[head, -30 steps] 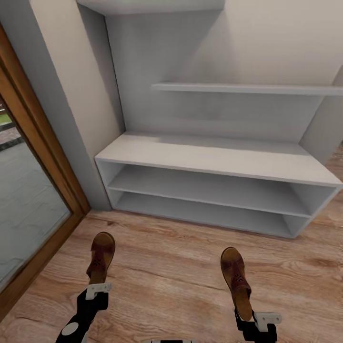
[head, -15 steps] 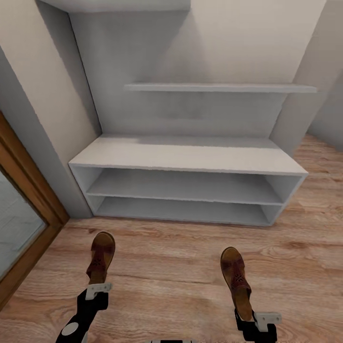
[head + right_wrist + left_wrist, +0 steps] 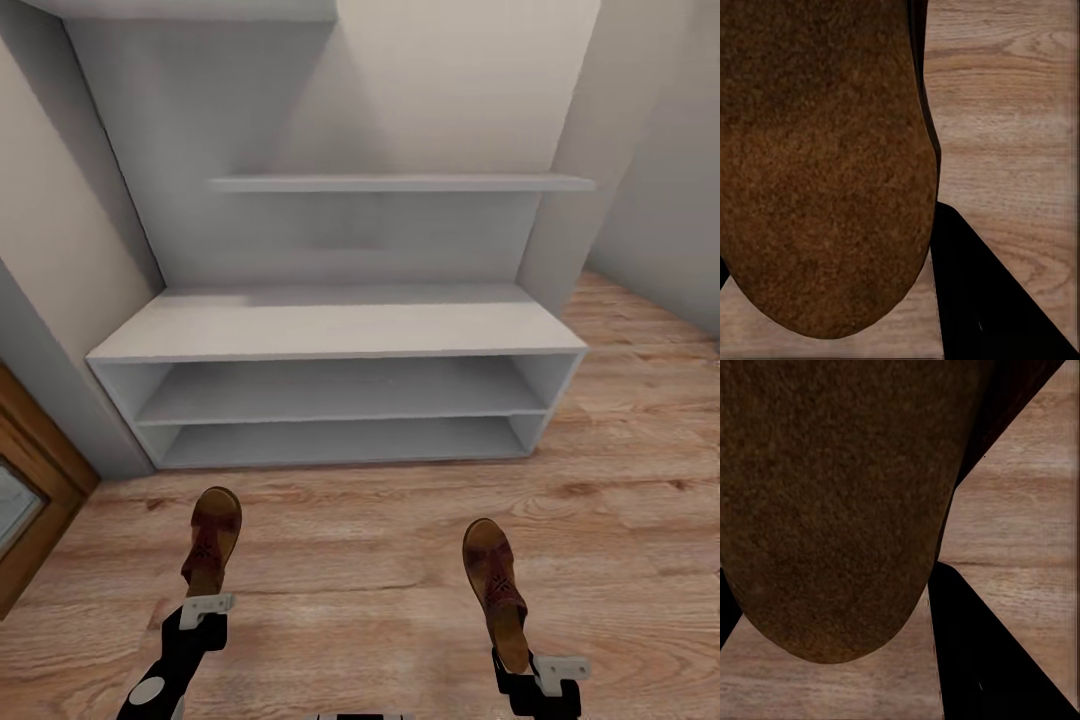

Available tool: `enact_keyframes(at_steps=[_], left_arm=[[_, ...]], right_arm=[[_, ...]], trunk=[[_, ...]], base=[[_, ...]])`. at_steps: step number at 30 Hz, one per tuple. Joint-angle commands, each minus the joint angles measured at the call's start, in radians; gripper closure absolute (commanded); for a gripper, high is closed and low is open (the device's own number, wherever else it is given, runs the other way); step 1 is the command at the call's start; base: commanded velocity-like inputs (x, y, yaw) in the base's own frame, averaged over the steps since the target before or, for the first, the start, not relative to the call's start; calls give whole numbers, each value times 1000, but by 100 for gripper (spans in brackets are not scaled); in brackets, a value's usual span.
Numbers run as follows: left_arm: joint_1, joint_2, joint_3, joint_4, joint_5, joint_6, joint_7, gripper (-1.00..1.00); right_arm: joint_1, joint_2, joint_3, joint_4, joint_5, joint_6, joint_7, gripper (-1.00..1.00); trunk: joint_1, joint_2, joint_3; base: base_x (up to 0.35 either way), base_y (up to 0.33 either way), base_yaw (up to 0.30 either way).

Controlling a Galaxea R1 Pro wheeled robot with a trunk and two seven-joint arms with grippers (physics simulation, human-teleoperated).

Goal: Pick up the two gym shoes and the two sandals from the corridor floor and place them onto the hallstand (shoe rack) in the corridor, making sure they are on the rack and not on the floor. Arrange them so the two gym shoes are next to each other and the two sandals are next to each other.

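Camera swing noted: the hallstand (image 3: 330, 330) now sits squarer at twelve o'clock, door frame nearly gone at nine; grippers and sandals unchanged in frame. Left gripper (image 3: 205, 606), at seven o'clock, is clamped on the heel of the left sandal (image 3: 212, 540), held clear of the corridor floor (image 3: 350, 580). Right gripper (image 3: 545, 668), at five o'clock, likewise grips the right sandal (image 3: 495, 590). Judged step: carrying the pair to the rack. Next move calls for closing in and setting both side by side on it.
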Motion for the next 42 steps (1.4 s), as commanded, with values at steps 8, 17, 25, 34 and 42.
enact_keyframes(at_steps=[8,17,25,34,42], left_arm=[[0,-1,4,1,-14,-3,-7,100],[0,0,4,1,-14,-3,-5,100],[-11,3,5,1,-17,68,-1,100],[-140,-36,-6,25,-19,343,0,100],[-336,-52,-52,112,-19,548,0,100]], right_arm=[[-1,-4,-1,3,-2,-3,1,100],[-1,-5,-2,2,-2,-2,1,100],[-1,-16,-17,-7,-1,-3,1,100],[-1,-102,-422,-57,-3,7,7,100],[-1,-207,-682,-118,-8,208,58,100]], trunk=[[0,0,-1],[0,0,-1],[0,0,-1],[0,0,-1],[0,0,-1]], base=[[0,0,-39],[0,0,-1],[0,0,0],[0,0,0],[0,0,0]])
